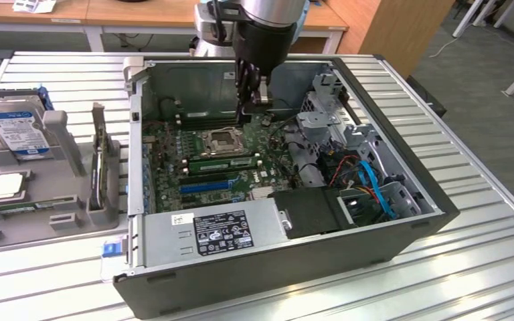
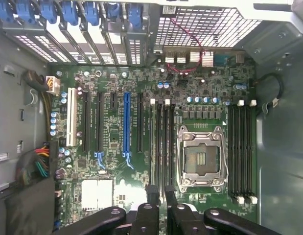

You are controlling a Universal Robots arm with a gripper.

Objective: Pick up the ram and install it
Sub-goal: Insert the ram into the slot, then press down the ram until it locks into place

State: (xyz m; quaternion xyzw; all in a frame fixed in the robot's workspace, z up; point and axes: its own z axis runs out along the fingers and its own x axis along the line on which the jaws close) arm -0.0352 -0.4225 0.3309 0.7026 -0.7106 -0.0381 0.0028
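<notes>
A long green stick that looks like the ram [image 1: 225,160] stands on edge in a memory slot of the motherboard, just beside the empty CPU socket [image 1: 223,139]. My gripper [image 1: 255,110] hangs inside the open computer case [image 1: 239,281], above the board and a little past the socket from that stick. In the wrist view the two dark fingertips [image 2: 151,195] stand a narrow gap apart over the end of the memory slots [image 2: 163,142], with bare board showing between them. The gripper [image 2: 161,193] is open and holds nothing.
At the exterior view's left, a grey fixture [image 1: 61,221] carries a hard drive [image 1: 14,127] with a blue label and a square silver chip [image 1: 5,184]. Inside the case are the power supply [image 1: 212,231], a metal drive cage [image 1: 328,114] and blue cables [image 1: 373,187].
</notes>
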